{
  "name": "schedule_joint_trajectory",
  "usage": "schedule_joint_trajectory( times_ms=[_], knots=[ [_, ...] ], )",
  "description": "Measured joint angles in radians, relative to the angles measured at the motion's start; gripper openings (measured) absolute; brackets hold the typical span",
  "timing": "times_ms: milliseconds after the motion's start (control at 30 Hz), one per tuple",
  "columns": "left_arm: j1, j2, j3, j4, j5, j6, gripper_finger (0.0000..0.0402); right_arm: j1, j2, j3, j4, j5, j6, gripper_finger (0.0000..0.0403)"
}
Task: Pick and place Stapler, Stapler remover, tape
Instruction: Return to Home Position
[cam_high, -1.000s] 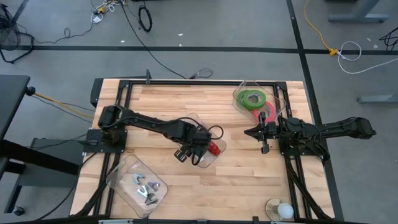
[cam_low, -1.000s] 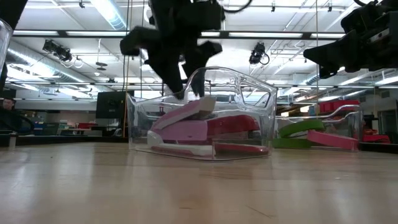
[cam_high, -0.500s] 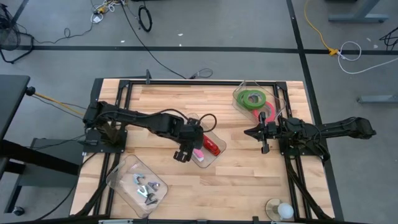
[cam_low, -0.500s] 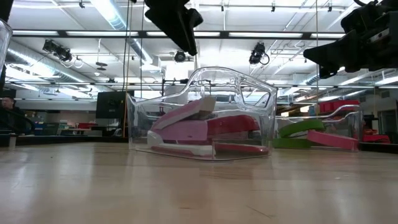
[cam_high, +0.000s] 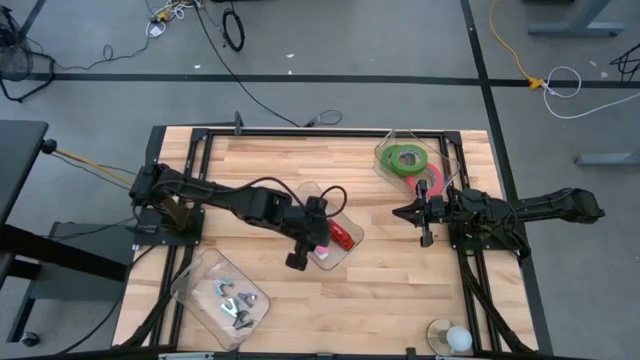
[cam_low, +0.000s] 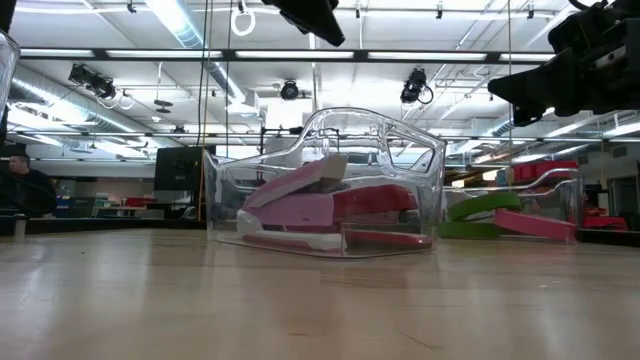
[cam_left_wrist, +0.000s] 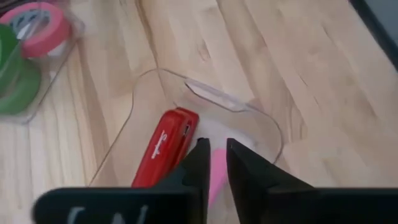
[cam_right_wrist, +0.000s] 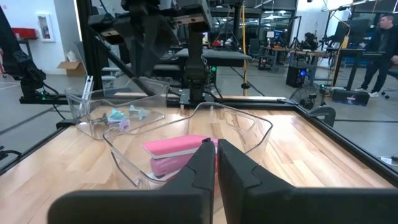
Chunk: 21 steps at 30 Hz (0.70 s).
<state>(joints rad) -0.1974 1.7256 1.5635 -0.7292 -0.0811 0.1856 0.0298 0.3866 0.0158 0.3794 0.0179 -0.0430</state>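
A red stapler (cam_high: 342, 237) and a pink stapler (cam_high: 320, 249) lie side by side in a clear tray (cam_high: 345, 252) at mid-table. My left gripper (cam_high: 297, 262) hangs high over the tray's near left rim, slanting down. It is all but shut, with only a slit between the fingers (cam_left_wrist: 203, 163) and nothing in it. Green tape (cam_high: 405, 158) and pink tape (cam_high: 432, 180) lie in a clear bin at the back right. Several stapler removers (cam_high: 232, 300) lie in a clear bin at the front left. My right gripper (cam_high: 397, 212) waits shut and level at the right.
Black rails (cam_high: 200, 150) frame the wooden top. A white ball in a small dish (cam_high: 457, 338) sits at the front right corner. Bare wood (cam_high: 380, 300) stretches across the front middle. People (cam_right_wrist: 379, 34) stand in the room beyond the table.
My left gripper has risen out of the clear tray, almost leaving the top of the low view. It has rolled about its own line, and its fingers, spread a second ago, have drawn together. Both staplers lie still in the tray.
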Motion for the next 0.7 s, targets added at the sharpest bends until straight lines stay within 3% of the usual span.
schedule_joint_trajectory(
  times_ms=[233, 700],
  knots=[
    [0.008, 0.0, 0.0, 0.04, 0.0, 0.008, 0.0006, 0.0, 0.0, 0.0, 0.0, 0.0, 0.0, 0.0022],
    [0.026, -0.002, 0.0, 0.052, 0.038, -0.017, 0.0002, 0.0, 0.0, 0.0, 0.0, 0.0, 0.0, 0.0022]
  ],
)
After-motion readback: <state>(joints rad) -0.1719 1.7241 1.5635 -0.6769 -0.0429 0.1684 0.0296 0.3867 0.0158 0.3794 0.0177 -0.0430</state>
